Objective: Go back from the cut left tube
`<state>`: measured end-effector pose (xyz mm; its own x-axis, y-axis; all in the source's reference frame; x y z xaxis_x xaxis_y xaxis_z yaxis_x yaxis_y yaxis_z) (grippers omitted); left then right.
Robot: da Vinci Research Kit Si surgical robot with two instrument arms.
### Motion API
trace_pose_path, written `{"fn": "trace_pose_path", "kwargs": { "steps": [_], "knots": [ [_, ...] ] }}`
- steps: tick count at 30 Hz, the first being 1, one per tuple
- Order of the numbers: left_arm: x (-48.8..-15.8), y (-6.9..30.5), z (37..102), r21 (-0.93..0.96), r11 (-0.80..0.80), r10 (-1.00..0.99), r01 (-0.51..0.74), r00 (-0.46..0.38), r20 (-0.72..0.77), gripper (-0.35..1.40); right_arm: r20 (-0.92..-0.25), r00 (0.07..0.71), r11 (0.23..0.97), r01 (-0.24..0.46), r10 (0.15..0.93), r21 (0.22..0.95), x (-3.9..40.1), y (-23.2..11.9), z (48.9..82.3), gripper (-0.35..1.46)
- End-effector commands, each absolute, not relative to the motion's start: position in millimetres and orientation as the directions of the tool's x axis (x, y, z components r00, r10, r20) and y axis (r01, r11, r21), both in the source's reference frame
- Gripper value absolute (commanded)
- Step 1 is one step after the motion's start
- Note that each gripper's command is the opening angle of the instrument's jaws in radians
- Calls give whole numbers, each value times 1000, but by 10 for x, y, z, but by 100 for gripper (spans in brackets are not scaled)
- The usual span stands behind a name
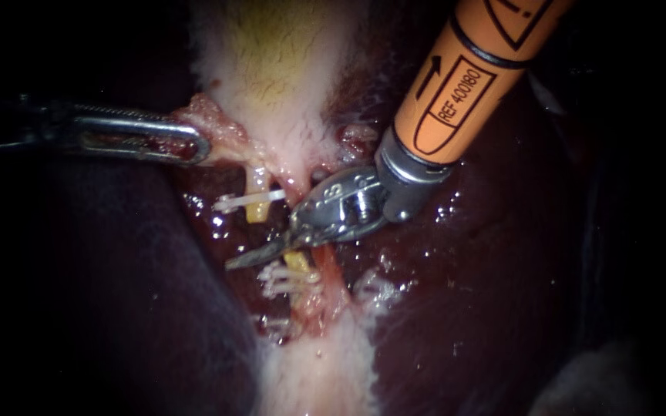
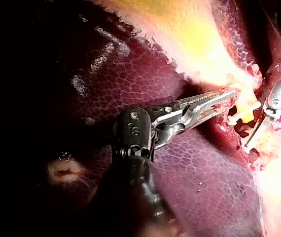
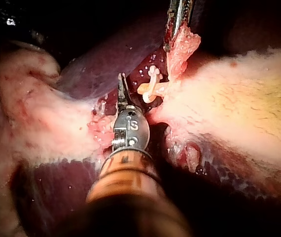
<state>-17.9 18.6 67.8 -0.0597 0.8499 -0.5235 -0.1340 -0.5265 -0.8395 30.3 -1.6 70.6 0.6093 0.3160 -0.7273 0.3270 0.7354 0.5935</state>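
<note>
Two tube stubs (image 1: pixel 257 206) apart: cut done. R instrument (image 1: pixel 234 263), end effector closed, lies between them; retreat pending. L instrument (image 1: pixel 194 148) grips tissue (image 1: pixel 221 131).

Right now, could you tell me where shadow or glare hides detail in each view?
Endoscope view: light pools around the cut tube; the left instrument, shut on tissue, fades into shadow; wet glints dot the liver. Left wrist view: glare sits on the gallbladder. Right wrist view: the right instrument darkens toward the camera.

right instrument (image 1: pixel 254 257) shaft: cut off by edge | lower clips (image 1: pixel 288 279): blurred (count unclear)
</note>
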Motion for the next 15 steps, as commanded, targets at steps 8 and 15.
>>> {"fn": "trace_pose_path", "kwargs": {
  "steps": [8, 15],
  "knots": [
    [-178, 186, 678, -839, -527, 850, -134, -60, -524, -35, -710, 621, 727, 311, 333, 613, 309, -30, 705, -1],
    [-178, 186, 678, -839, -527, 850, -134, -60, -524, -35, -702, 620, 741, 274, 351, 613, 315, -34, 696, 83]
  ]
}}
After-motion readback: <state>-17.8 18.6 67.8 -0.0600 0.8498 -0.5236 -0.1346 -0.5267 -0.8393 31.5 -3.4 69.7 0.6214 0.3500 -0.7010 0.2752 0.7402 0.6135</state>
